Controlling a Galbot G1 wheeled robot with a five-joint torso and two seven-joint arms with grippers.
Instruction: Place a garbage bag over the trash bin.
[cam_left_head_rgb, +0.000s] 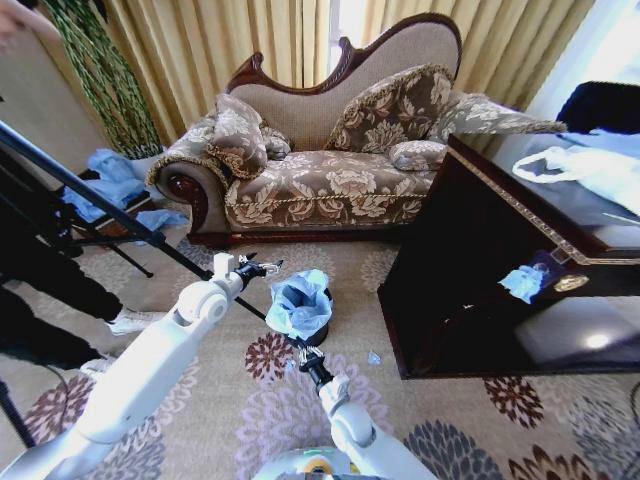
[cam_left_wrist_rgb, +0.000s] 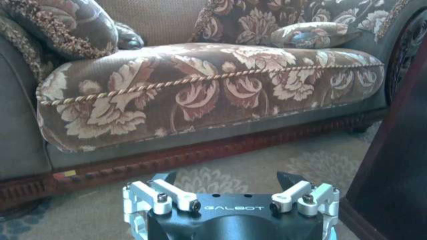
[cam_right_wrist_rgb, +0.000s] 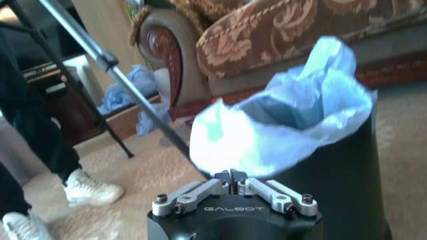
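- Head view shows the trash bin (cam_left_head_rgb: 314, 325) standing upright on the patterned carpet (cam_left_head_rgb: 480, 420), in front of the sofa (cam_left_head_rgb: 330, 170) and just to the left of a dark wooden table (cam_left_head_rgb: 480, 260).
- The garbage bag (cam_left_head_rgb: 298, 302) sits in the bin's mouth, its crinkled light-blue plastic bunched up above the rim and spilling over the near side.
- From the right wrist view, the bag (cam_right_wrist_rgb: 280, 135) drapes loosely over the black bin (cam_right_wrist_rgb: 340, 175), one flap standing up higher than the rest.
- The right gripper (cam_left_head_rgb: 303, 355) hovers just beside the bin on the near side; in its own wrist view the gripper (cam_right_wrist_rgb: 231, 175) has its fingertips pressed together right at the lower edge of the bag, and whether plastic is caught between them cannot be told.
- The left gripper (cam_left_head_rgb: 262, 268) is held up to the left of the bin, apart from it; its wrist view shows the gripper (cam_left_wrist_rgb: 227, 179) spread wide with nothing between the fingers, facing the sofa cushion (cam_left_wrist_rgb: 200, 90).
- "GALBOT" is printed in pale letters on the dark body of each gripper in both wrist views.
- A tripod leg (cam_left_head_rgb: 110, 205) slants across the carpet at left.
- A white handled bag (cam_left_head_rgb: 590, 165) lies on the table top.
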